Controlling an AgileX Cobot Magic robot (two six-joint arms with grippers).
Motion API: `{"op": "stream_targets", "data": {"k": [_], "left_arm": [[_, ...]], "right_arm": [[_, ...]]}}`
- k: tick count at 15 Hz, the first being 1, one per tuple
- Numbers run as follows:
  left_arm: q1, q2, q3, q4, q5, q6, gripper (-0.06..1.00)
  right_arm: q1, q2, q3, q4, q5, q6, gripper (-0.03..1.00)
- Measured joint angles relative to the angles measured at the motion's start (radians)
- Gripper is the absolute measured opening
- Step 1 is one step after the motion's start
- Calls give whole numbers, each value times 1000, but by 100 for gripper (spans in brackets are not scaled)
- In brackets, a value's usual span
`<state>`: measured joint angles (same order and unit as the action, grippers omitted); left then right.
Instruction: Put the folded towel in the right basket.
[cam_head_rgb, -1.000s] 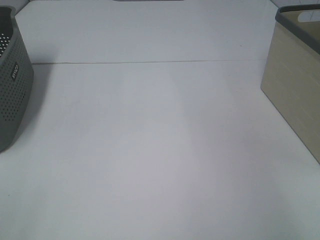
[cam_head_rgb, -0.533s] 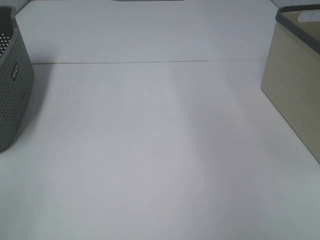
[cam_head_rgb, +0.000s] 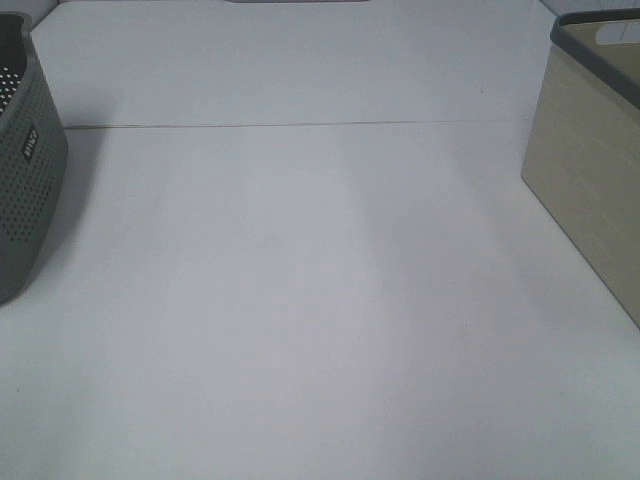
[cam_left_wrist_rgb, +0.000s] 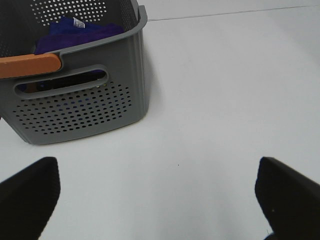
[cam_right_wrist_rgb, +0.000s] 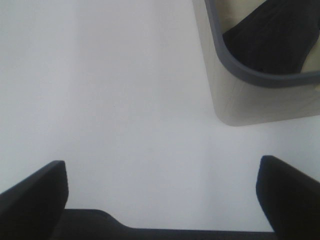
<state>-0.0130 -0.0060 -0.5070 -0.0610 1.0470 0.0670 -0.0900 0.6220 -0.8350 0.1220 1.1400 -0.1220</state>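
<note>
White counter (cam_head_rgb: 320, 300) fills the exterior high view, with one thin seam line (cam_head_rgb: 300, 125) running across its far part. No arm appears in that view.

At the left edge of the exterior high view stands a grey perforated basket (cam_head_rgb: 25, 170), only partly in frame. The left wrist view shows the same basket more fully: a slotted handle opening in its near wall, an orange band (cam_left_wrist_rgb: 30, 65) along part of its rim, and purple-blue cloth (cam_left_wrist_rgb: 80, 30) lying inside with a small white tag showing. Whether this cloth is folded cannot be told.

At the right edge of the exterior high view stands the right basket (cam_head_rgb: 590, 170), beige-walled with a dark grey rim, also cut off by the frame. The right wrist view looks down on one rounded corner of it; a dark folded towel (cam_right_wrist_rgb: 275, 42) lies inside, against the beige inner wall.

Left tool (cam_left_wrist_rgb: 160, 195): both dark fingers spread wide apart above bare counter, nothing between them, well clear of the grey basket. Released.

Right tool (cam_right_wrist_rgb: 162, 195): fingers likewise spread wide over bare counter, nothing between them, near the corner of the right basket but apart from it. Released.
</note>
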Motion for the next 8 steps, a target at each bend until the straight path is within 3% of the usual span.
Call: {"op": "stream_targets", "data": {"k": [5,8], "left_arm": [[0,0,0,0,0,0,99],[0,0,0,0,0,0,99]], "right_arm": [[0,-264,265,-6,-17,-26,98],[1,-355,292,0,-15,-50,98]]}}
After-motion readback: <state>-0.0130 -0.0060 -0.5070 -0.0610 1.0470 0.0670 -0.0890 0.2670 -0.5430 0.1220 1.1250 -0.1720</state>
